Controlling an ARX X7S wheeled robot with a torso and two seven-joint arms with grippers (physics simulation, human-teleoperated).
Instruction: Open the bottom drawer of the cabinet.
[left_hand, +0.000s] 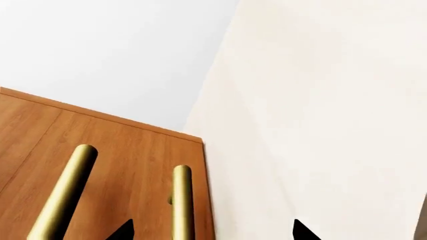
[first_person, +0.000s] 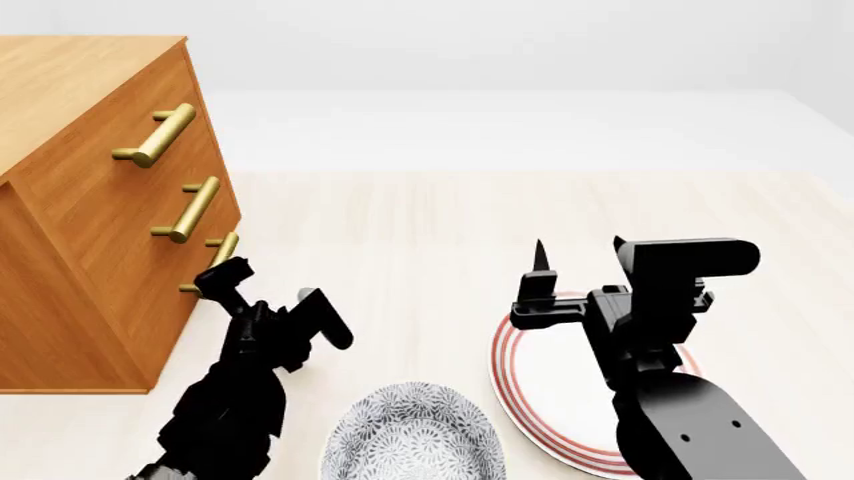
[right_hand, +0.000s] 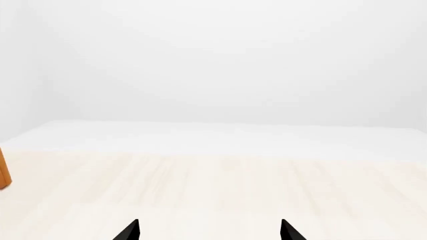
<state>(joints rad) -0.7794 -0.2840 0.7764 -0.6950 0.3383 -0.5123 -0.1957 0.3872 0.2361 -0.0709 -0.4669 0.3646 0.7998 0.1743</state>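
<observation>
The left hand (first_person: 274, 290), fingers spread wide and holding nothing, sits just beside the bottom drawer (first_person: 200, 300) handle, whose long axis slants upward. The cabinet (first_person: 94, 200) stands at the tabletop's left edge (the right hand (first_person: 581, 262), also wide, is well apart).

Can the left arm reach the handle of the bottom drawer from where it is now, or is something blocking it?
Probably yes. The left pincer is open right beside the bottom drawer handle, one finger close to the bar. Nothing lies between them; the bowl and plate sit off to the side.
</observation>
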